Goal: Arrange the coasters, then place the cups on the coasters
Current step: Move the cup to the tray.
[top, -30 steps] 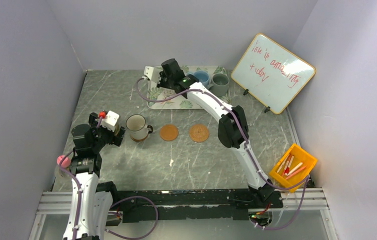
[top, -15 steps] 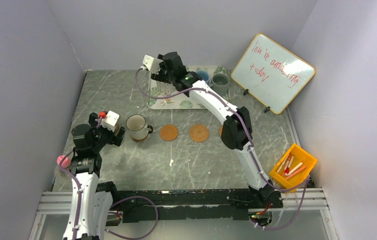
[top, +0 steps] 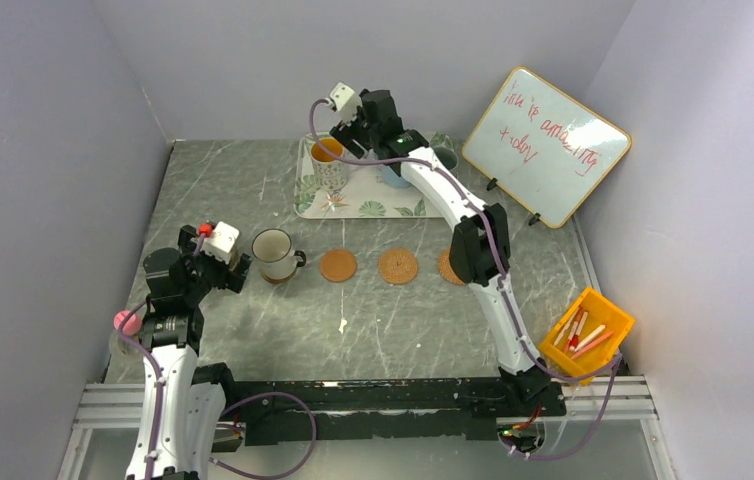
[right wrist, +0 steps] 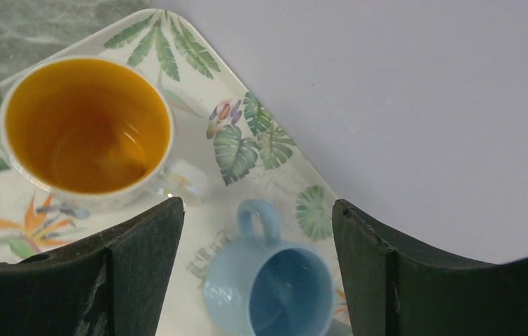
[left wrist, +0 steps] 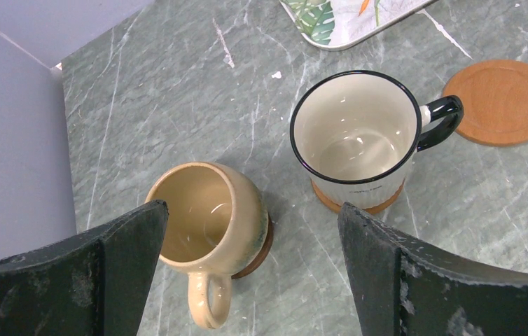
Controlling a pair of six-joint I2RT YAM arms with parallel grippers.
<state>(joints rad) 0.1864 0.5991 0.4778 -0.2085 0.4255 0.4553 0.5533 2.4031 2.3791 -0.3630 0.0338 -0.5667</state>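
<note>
**Cups and coasters: two seated, the rest on the tray**

Left pincer: jaws spread wide, nothing held, poised over the tan mug and the white dark-rimmed mug. Each of these stood on its own coaster at the left of the counter.

Right pincer: jaws likewise well apart and empty, hanging above the leaf-print tray at the far side.

On the tray: orange-lined patterned mug, upright. Light blue mug, upright, handle turned toward the orange-lined one, lying just below the gap between the jaws. A third mug there was mostly hidden behind the arm.

Bare coasters: three in a row to the right of the white mug, the last partly covered by the arm.

Handling, as judged: glazed ceramic, rigid, fairly light when empty, slick, and liable to chip if dropped or knocked. Best hold probably across the rim wall, one finger inside and one outside, opposite the handle, lifted straight up clear of the neighbour
</note>
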